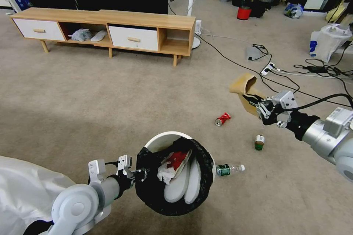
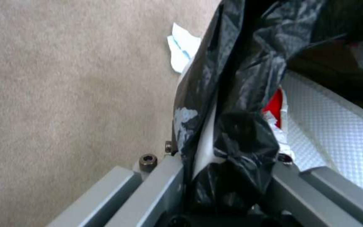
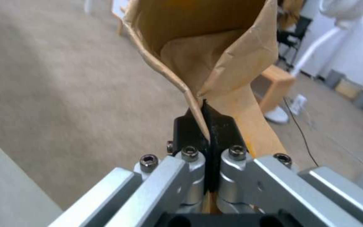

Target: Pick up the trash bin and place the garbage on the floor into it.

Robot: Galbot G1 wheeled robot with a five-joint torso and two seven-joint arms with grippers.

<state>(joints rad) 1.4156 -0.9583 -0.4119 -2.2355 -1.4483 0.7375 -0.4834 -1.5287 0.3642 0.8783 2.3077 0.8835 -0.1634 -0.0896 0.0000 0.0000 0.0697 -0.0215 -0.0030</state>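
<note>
Head view: paper bag (image 1: 244,89) in R pincer (image 1: 257,105)

Greyish-beige carpet floor (image 1: 92,91) with crushed red can (image 1: 222,119), green-lidded jar (image 1: 259,142), bottle (image 1: 229,169), black cables (image 1: 294,69).

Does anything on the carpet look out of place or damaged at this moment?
Yes. A crushed red can, a green-lidded jar and a bottle lying on its side are scattered on the carpet near the trash bin.
</note>
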